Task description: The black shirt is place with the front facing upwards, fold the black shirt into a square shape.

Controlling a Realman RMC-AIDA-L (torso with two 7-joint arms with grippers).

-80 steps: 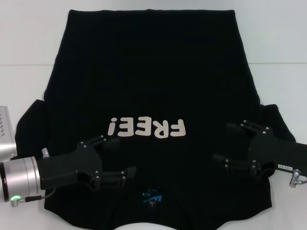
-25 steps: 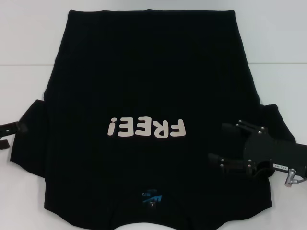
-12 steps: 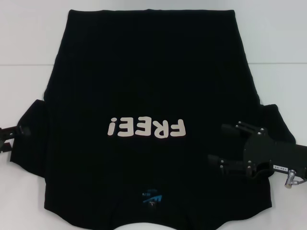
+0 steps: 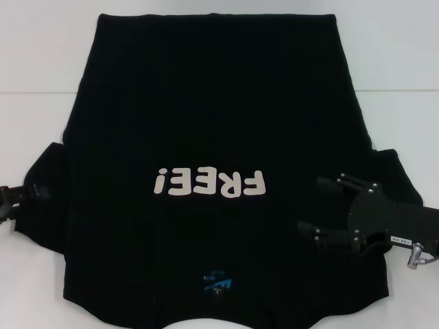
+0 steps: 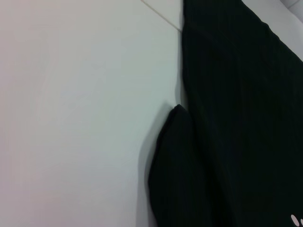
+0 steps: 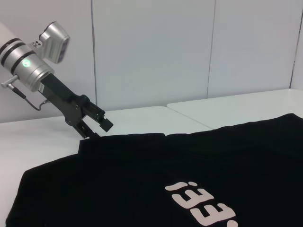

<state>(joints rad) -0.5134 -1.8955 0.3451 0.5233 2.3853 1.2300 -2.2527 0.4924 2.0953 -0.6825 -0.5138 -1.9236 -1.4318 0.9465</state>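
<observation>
We see the black shirt (image 4: 219, 171) spread flat and face up across the white table (image 4: 41, 55), collar and blue neck label (image 4: 216, 282) nearest the robot, hem farthest, both sleeves out. No fold is made yet, so by our reading the whole job remains: sleeves in, then body doubled into a square. The right gripper (image 4: 322, 205) hovers over the right shoulder area, fingers spread apart, holding nothing. The left gripper (image 4: 31, 192) sits at the left sleeve's edge; it is open and has not pinched the cloth.
</observation>
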